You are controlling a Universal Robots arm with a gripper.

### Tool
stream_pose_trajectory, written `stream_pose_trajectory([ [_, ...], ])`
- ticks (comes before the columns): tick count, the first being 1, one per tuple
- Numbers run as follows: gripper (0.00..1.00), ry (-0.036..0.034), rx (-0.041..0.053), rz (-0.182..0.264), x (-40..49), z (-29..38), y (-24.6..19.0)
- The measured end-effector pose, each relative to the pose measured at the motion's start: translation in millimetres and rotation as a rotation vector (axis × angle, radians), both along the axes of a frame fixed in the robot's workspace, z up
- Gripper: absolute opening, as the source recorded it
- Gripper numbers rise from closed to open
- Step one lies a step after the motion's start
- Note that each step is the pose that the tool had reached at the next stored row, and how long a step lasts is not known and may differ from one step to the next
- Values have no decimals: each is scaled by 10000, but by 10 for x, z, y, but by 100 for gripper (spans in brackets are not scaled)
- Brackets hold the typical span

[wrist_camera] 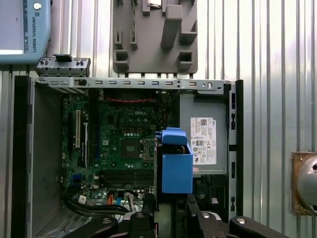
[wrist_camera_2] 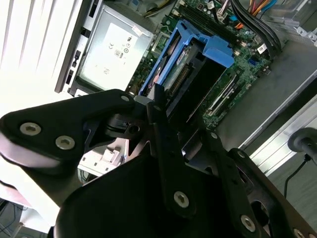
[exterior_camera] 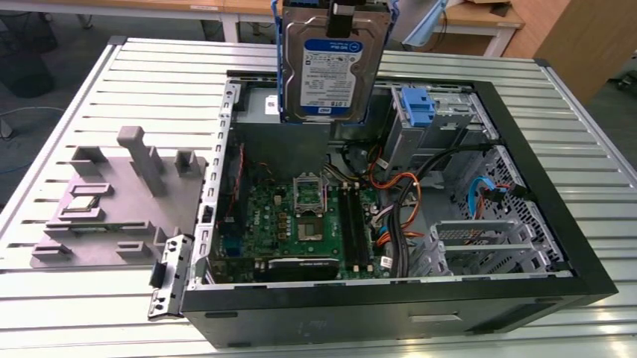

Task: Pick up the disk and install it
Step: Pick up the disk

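The disk [exterior_camera: 329, 71] is a silver hard drive with a white-and-blue label and a blue plastic frame. It hangs upright in the air above the far side of the open computer case [exterior_camera: 557, 246], label facing the exterior camera. My gripper [exterior_camera: 344, 15] is shut on its upper end. In both wrist views the disk shows edge-on as a blue frame [wrist_camera_2: 198, 62] [wrist_camera: 176, 171] below my black fingers [wrist_camera_2: 159, 116], over the motherboard [wrist_camera: 126, 144] and beside the grey metal box with a white sticker [wrist_camera: 203, 139].
A blue latch piece [exterior_camera: 418, 108] stands at the drive bay in the case's far right corner. Orange and black cables [exterior_camera: 408, 201] cross the case. A grey fixture [exterior_camera: 115, 198] lies on the ribbed table at the exterior view's left.
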State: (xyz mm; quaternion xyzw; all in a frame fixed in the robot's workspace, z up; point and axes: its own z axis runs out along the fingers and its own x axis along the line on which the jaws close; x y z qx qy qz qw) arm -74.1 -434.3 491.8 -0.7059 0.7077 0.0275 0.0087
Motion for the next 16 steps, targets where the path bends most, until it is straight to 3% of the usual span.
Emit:
stream_pose_trajectory([
  [16, 35, 0, 0, 0, 2, -2, -89],
])
